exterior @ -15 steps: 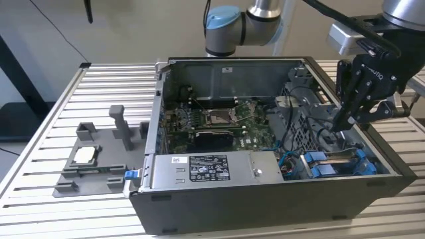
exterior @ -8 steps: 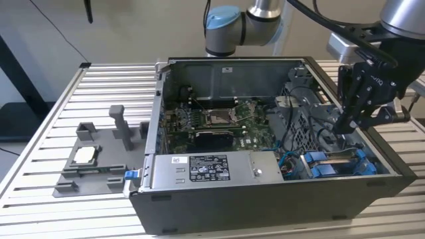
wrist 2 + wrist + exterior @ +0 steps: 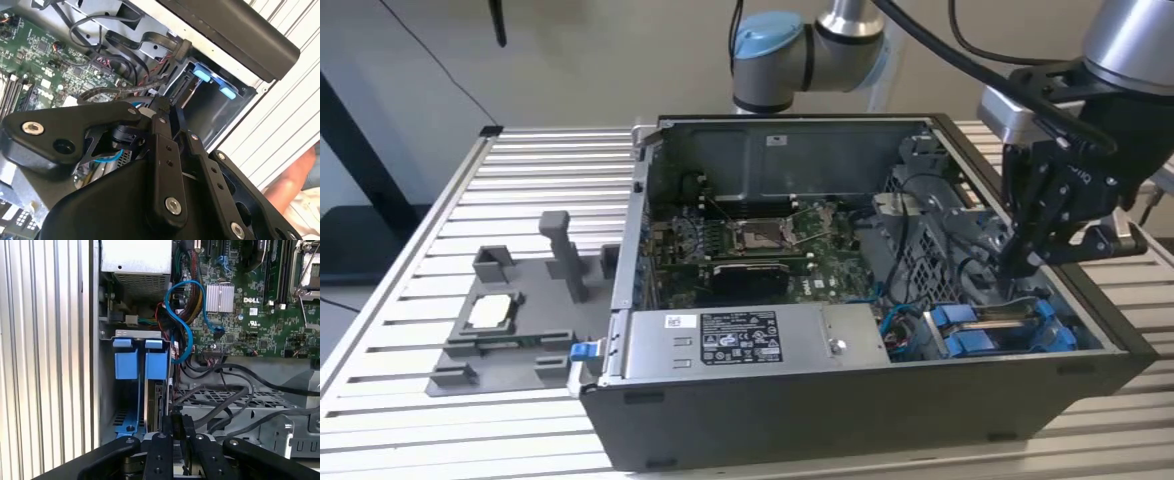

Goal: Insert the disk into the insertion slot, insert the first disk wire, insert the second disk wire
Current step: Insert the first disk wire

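The disk (image 3: 159, 400) sits in the insertion slot (image 3: 106, 390) on its blue carrier, so step 1 of 3 looks done; the gripper (image 3: 177, 422), jaws drawn narrow, hangs just behind it among black cables (image 3: 220, 405); whether either wire is plugged in, I cannot tell.

Computer case (image 3: 854, 420) on table (image 3: 520, 170), disk (image 3: 159, 402) in insertion slot (image 3: 107, 390), claw (image 3: 1015, 266) above disk
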`<state>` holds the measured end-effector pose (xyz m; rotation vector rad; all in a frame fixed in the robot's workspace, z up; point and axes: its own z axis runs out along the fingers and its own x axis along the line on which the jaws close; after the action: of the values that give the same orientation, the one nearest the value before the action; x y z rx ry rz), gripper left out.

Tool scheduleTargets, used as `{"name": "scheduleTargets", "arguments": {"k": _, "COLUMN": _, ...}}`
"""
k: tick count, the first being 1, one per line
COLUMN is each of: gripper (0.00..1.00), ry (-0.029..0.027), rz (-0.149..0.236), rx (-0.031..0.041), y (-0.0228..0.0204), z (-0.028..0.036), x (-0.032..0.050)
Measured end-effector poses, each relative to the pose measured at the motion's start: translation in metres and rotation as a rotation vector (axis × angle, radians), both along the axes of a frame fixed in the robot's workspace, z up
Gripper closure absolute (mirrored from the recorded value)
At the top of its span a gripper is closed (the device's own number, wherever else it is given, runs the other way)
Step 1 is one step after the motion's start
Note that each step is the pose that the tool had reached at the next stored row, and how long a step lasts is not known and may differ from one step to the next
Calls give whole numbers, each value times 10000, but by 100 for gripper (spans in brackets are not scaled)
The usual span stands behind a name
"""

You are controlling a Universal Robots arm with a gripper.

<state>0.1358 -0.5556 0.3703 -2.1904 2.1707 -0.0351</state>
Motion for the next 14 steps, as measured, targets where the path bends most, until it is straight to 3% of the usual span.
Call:
{"name": "scheduleTargets", "arguments": {"k": 4, "gripper": 81, "ry": -57, "rz": 0, "rx": -30, "y": -16, "z": -48, "x": 18}}
{"name": "scheduleTargets", "arguments": {"k": 14, "gripper": 81, "ry": -97, "rz": -14, "rx": -122, "y": -85, "z": -171, "x": 43}}
